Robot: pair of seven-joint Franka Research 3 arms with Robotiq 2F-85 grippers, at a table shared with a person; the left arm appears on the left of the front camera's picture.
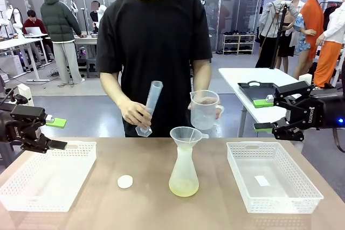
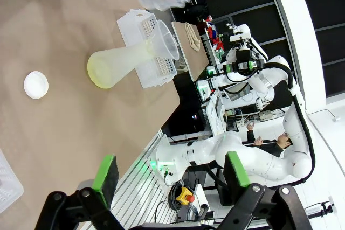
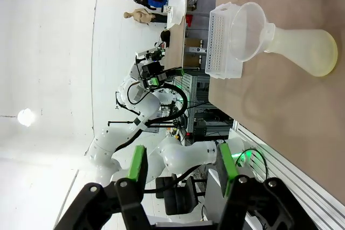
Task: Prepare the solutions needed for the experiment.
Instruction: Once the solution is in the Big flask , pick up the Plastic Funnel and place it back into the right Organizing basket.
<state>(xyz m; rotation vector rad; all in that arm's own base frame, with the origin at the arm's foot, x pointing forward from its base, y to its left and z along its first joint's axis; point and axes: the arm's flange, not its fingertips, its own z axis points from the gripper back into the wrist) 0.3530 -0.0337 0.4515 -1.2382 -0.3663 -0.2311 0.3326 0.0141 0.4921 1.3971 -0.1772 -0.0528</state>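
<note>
item 1: conical flask (image 1: 184,173), frosted, upright at the middle of the surface (image 1: 102,208), between left basket (image 1: 70,144) and right basket (image 1: 259,144). funnel (image 1: 188,134) seated in its neck, presumably to guide pouring.
item 2: the solutions (image 1: 183,188), pale yellow-green, a shallow layer in the flask's base.
item 3: graduated cylinder (image 1: 151,103) and clear beaker (image 1: 205,110), one in each of the person's hands, raised just behind the funnel, likely staged for a pour.
item 4: white round cap (image 1: 125,181), lying beside the flask, leaving the neck free.
item 5: left end effector (image 1: 58,134) and right end effector (image 1: 262,115), both released and grasping nothing, hovering at the outer sides, apparently clear of the person's work.
</note>
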